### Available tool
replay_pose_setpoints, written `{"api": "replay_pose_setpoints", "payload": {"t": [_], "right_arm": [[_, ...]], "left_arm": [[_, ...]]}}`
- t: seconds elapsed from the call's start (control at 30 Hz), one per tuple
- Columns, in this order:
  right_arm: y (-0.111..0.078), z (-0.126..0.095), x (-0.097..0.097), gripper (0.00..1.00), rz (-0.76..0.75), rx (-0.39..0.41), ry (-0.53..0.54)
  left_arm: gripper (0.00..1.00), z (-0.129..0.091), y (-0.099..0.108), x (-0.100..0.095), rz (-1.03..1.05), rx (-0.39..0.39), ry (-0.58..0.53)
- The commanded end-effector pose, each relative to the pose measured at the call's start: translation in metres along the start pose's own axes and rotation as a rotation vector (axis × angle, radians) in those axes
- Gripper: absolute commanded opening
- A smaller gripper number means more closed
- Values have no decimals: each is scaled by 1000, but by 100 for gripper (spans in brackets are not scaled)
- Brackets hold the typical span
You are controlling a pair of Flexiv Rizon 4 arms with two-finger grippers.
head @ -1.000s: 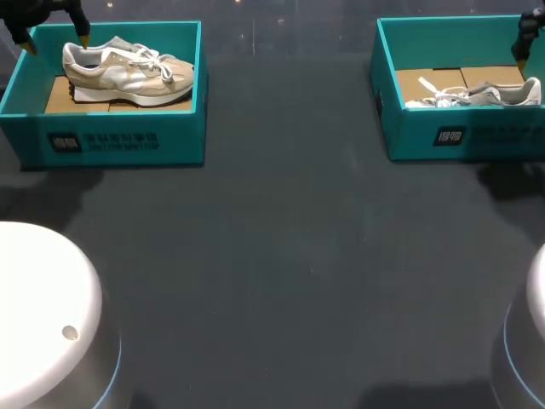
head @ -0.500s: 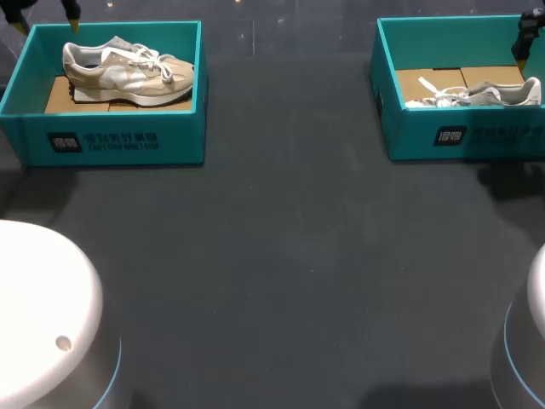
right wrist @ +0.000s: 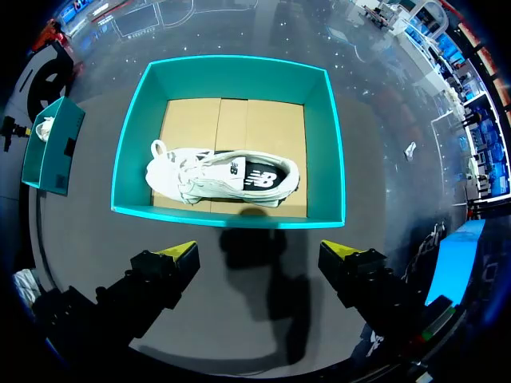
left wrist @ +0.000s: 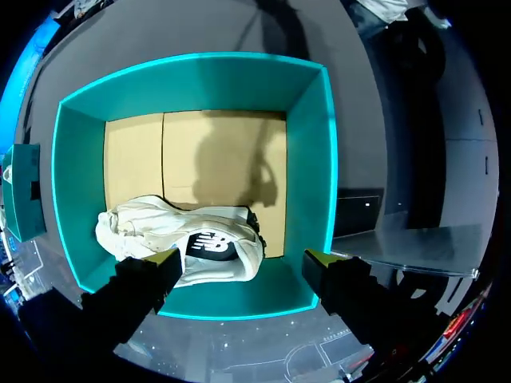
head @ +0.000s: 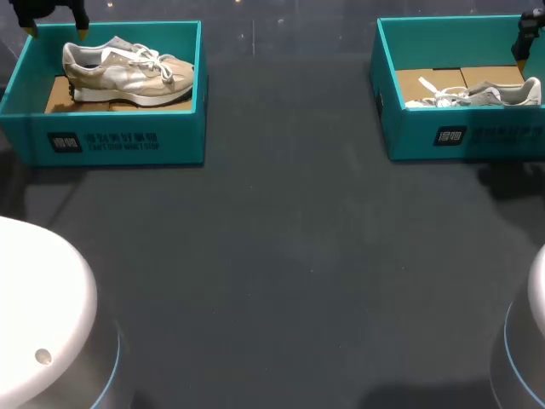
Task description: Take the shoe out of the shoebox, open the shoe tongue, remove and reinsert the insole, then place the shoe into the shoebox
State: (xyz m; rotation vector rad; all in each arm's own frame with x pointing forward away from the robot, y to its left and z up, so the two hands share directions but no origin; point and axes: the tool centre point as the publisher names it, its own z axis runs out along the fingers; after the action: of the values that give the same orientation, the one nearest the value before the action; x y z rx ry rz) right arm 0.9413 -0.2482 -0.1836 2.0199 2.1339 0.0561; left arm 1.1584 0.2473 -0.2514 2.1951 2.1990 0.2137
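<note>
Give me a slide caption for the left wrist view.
Left gripper open over the teal shoebox, the beige shoe lying inside, not yet grasped.

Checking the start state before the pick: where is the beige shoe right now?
In the head view, the beige shoe lies inside the teal shoebox at the far left of the table, its heel nearest the open left claw.

The left box (head: 183,128), at ten o'clock from me, carries a dark square mark (head: 65,142) and two lines of dark print (head: 122,141) on its front wall. The right box (head: 409,141), at two o'clock, has the same. I can't read any of it. The left shoe (left wrist: 152,227) and right shoe (right wrist: 200,182) each bear a side logo (left wrist: 211,243).
</note>
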Motion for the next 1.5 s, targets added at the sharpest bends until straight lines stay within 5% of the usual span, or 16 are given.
{"api": "replay_pose_setpoints", "payload": {"t": [0.03,0.73,0.97,1.5], "right_arm": [[-1,0,0,100,1,-1,-2],[-1,0,0,100,1,-1,-2],[-1,0,0,100,1,-1,-2],[-1,0,0,100,1,-1,-2]], "left_arm": [[100,19,30,3,9,46,-5],[79,68,40,7,29,91,-9],[84,82,30,6,44,100,-13],[78,107,22,7,41,115,4]]}}
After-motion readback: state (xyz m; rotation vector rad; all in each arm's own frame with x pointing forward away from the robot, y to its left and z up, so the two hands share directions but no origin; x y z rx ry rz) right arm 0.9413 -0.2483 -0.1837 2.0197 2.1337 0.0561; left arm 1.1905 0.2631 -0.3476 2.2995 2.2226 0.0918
